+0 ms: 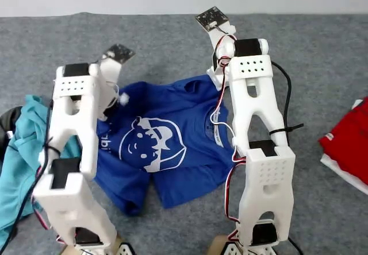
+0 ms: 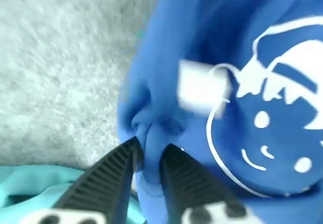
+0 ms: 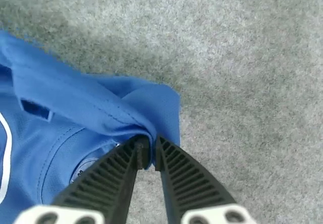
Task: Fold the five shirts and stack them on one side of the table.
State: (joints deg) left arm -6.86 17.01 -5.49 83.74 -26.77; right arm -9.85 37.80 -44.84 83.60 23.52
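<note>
Grey table (image 1: 322, 60); blue shirt (image 1: 167, 151) pinched in both grippers (image 2: 150, 153) (image 3: 147, 146).

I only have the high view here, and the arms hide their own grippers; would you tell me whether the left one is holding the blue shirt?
Observer: Yes, the left gripper is shut on a bunched fold of the blue shirt, beside its white print.
Operator: Thank you, and what about the right one?
Observer: The right gripper is shut on a folded edge of the same shirt, over the grey table.
</note>
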